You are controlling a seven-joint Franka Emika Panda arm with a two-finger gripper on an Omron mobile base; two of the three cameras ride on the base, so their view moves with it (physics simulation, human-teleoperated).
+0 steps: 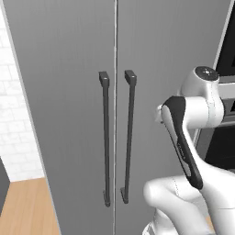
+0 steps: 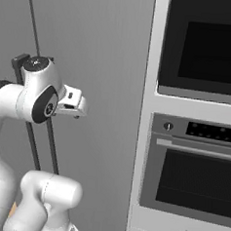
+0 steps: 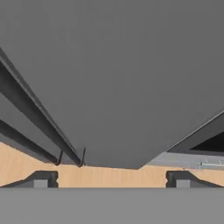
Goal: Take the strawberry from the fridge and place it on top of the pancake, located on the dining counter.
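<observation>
Facing the shut fridge (image 1: 69, 114), beside its right handle (image 1: 129, 137); arm bending at the elbow, hand (image 3: 111, 180) pointing down the door, fingers (image 3: 41, 179) spread wide, grasping nothing.

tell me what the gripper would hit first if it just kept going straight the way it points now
Most likely the flat front of the fridge's right door, to the right of the two bar handles. The open gripper faces that grey panel with nothing between, though the gap is hard to judge.
</observation>
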